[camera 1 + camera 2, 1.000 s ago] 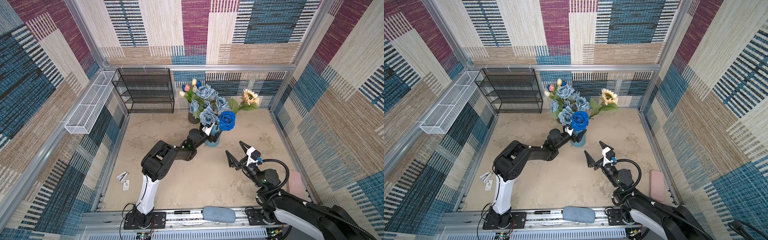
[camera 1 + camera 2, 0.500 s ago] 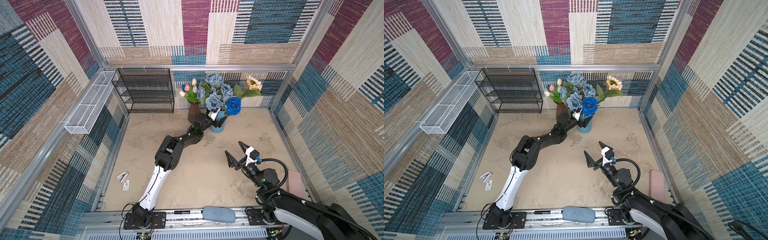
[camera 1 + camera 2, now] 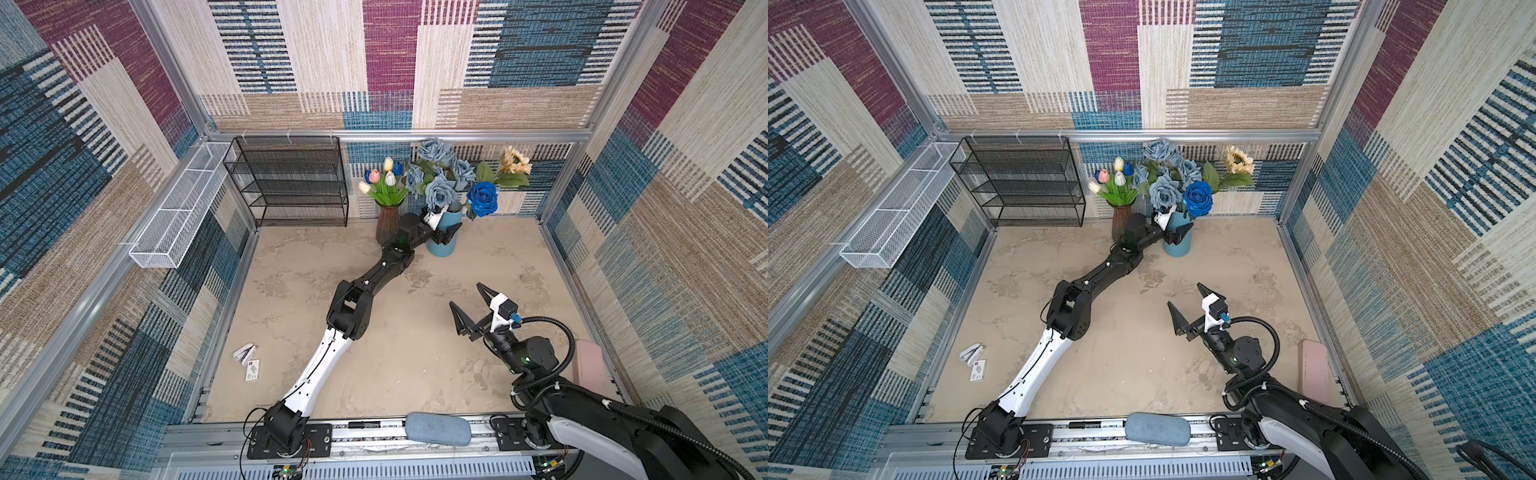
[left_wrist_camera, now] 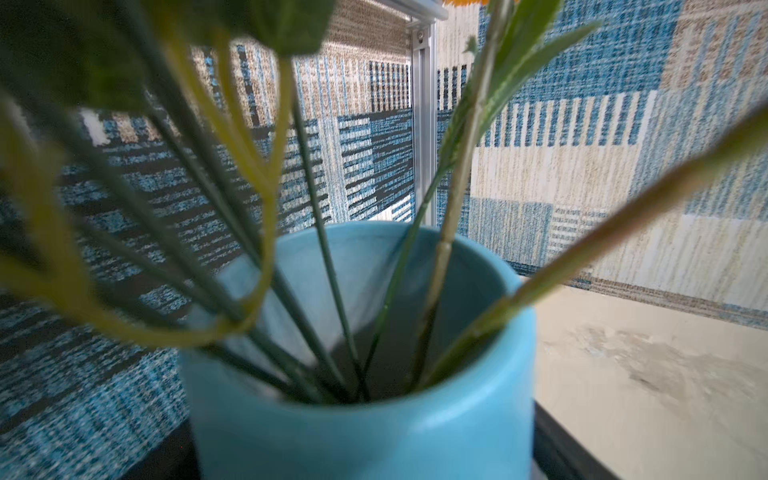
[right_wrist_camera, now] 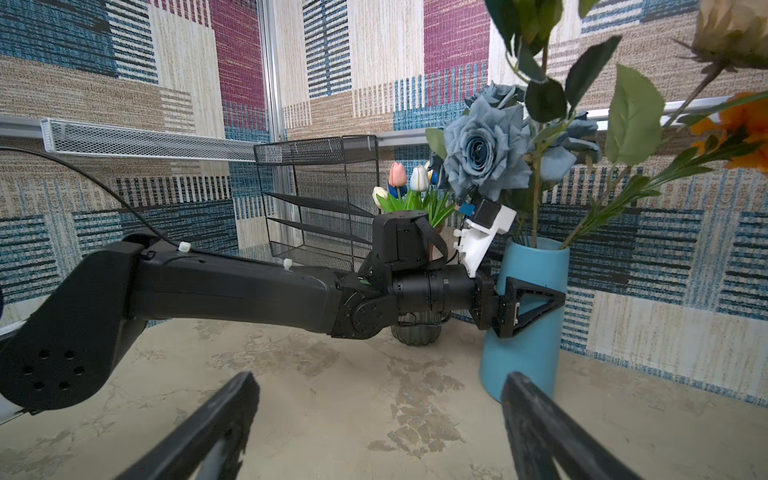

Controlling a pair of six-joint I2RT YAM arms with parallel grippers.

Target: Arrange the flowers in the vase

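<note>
Flowers: the dusty-blue rose bunch [image 3: 440,176], deep-blue rose [image 3: 482,198] and pale sunflower [image 3: 515,160] stand in the blue vase [image 3: 442,250]. An orange bloom [image 5: 744,124] shows on the same side in the right wrist view. The left wrist view shows their green stems [image 4: 332,291] meeting inside the vase mouth. The tulips [image 3: 384,178] stand apart in a brown vase [image 3: 386,224] just beside the blue one.

Location: both vases are upright on the table [image 3: 415,365], near the back wall.

Left gripper [image 3: 449,232]: reached across to the blue vase at mid-height. Jaws partly spread and closed on the vase body, one finger [image 5: 532,305] flat against its near side, the other behind it.

Right gripper [image 3: 464,295]: above the bare table, well apart from the vases. Fingers [image 5: 208,428] fully spread, nothing between them.

Surroundings: black wire rack [image 3: 291,183] at the back, left of the brown vase; white mesh basket [image 3: 178,216] on the left wall
</note>
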